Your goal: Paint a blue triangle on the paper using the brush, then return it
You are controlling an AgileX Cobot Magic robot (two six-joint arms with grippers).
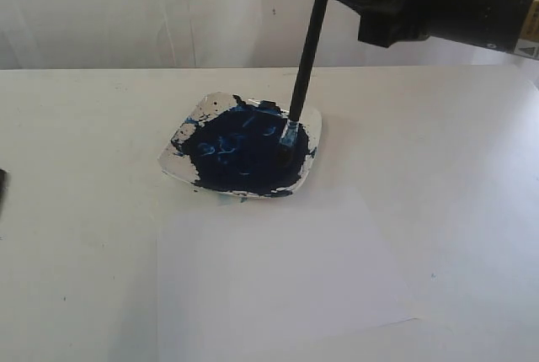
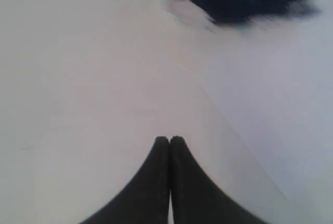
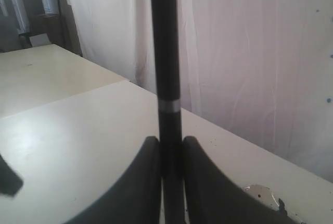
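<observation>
Step in hand, as judged: paint loading. The brush [image 1: 305, 63] is clamped in the right claw [image 3: 170, 153], held nearly upright and leaning slightly, its tip pressed into the dark blue paint [image 1: 240, 151] at the far right part of the plate [image 1: 206, 109]. The left claw [image 2: 169, 141] is pinched together with nothing in it, well above the bench [image 1: 84, 168].

The bristles should be wetted lightly and excess wiped on the plate rim before lifting, so drips on the paper [image 1: 278, 278] are avoided. The lift should be straight up, then across to the sheet, which lies just in front of the plate. No blue triangle is seen on it yet.

The bristle tip is buried in paint and cannot be made out. The paper's near edge is cut off, and its outline is faint against the bench. The left wrist view is blurred.
</observation>
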